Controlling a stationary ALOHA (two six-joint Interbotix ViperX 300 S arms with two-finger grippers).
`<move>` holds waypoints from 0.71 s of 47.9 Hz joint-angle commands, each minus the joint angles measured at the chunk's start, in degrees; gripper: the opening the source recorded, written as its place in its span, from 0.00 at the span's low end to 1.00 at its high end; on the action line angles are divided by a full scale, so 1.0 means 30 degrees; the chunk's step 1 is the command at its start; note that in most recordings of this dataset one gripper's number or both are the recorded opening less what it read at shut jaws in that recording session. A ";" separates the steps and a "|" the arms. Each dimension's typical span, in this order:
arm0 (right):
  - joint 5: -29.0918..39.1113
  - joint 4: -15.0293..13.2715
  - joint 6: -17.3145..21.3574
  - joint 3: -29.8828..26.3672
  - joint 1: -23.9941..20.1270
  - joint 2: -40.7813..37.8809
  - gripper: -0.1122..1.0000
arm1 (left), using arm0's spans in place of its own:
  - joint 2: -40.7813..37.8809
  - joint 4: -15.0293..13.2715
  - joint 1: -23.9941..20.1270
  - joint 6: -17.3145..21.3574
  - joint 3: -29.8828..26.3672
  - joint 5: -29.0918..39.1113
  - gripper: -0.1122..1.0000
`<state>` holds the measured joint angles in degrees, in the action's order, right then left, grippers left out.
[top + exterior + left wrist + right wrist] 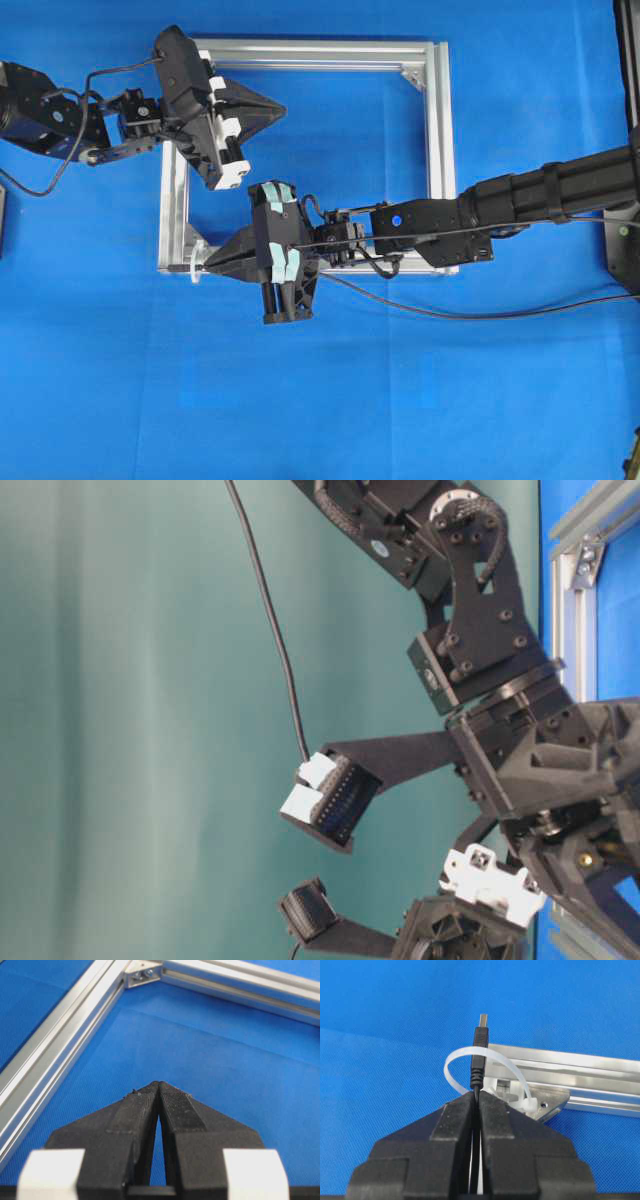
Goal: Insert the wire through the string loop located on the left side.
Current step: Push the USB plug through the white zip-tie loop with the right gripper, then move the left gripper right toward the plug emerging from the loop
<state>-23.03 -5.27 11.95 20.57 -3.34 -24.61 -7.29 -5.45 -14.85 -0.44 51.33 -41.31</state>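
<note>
A: While our left gripper (278, 106) moves over the cloth inside the aluminium frame (437, 150), fingers pressed together on nothing, we leave it be; it plays no part in this step.

B: Agreed. Left to right, then. The string loop (485, 1067) stands at the frame's lower-left corner, a whitish arch anchored to the corner bracket (545, 1105). Our right gripper (476, 1097) is clamped on the wire (479, 1055) just behind the plug.

A: From the right wrist view the plug rises across the arch and the metal tip shows above the band. Front or through, we cannot tell from that angle alone.

B: So we judge the threading half done at best. We'd keep the plug centred in the arch and push straight along its axis, slowly, so the band doesn't fold.

A: And watch the trailing cable behind the wrist; slack there could drag the plug sideways.
</note>
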 commanded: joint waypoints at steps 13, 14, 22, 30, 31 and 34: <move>0.0000 -0.0029 0.0000 -0.0381 0.0029 0.0352 0.10 | 0.2930 0.0059 -0.0117 0.0000 0.3281 -0.0293 0.10; 0.0000 -0.0029 0.0029 -0.0381 0.0029 0.0352 0.10 | 0.3076 0.0059 -0.0146 0.0000 0.3516 -0.0293 0.10; 0.0000 -0.0029 0.0000 -0.0381 0.0029 0.0352 0.10 | 0.4746 0.0088 -0.0205 0.0059 0.5303 -0.0293 0.10; 0.0000 -0.0029 0.0000 -0.0381 0.0029 0.0352 0.10 | 0.6182 0.0088 -0.0469 0.0088 0.6621 -0.0176 0.10; 0.0000 -0.0029 0.0000 -0.0381 0.0029 0.0352 0.10 | 0.6299 0.0088 -0.0469 0.0059 0.6738 -0.0176 0.10; 0.0000 -0.0029 0.0000 -0.0381 0.0029 0.0352 0.10 | 0.6592 0.0088 -0.0469 0.0059 0.7031 -0.0146 0.10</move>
<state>-22.85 -5.27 11.95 20.57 -3.34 -24.61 10.63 -5.36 -16.08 -0.26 71.81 -41.66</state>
